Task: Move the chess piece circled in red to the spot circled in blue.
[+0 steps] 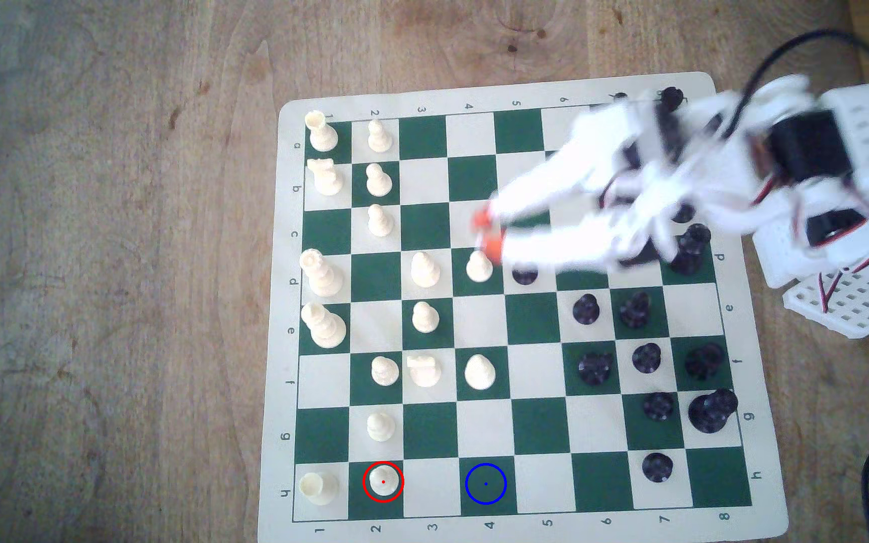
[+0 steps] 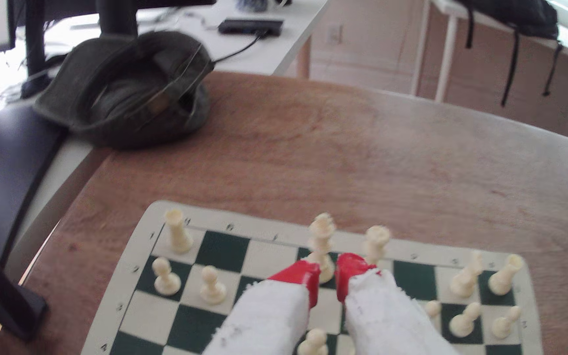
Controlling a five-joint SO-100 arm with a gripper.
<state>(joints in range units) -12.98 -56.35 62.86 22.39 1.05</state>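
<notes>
— White pawn (image 1: 383,481): where?
— Standing upright in the red ring, on the row h edge of the chessboard (image 1: 756,501), just beside the cream rook (image 1: 319,486) in the corner.
— Blue-ringed green square (image 1: 485,484)?
— Same row, two squares toward the exterior view's right, bare.
— Pincer (image 1: 487,234)?
— Well apart, above mid-board near another white pawn (image 1: 479,266); red tips slightly parted, holding nothing. Blurred.
— Below?
— Chessboard, on a wooden tabletop (image 1: 108,261).

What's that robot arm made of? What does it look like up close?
The arm looks like white plastic with black motor blocks at its joints. Thin red, white and black wires and a thicker black cable run along it. The gripper has two chunky white fingers with a rough surface, each capped with a bright red-orange tip.
</notes>
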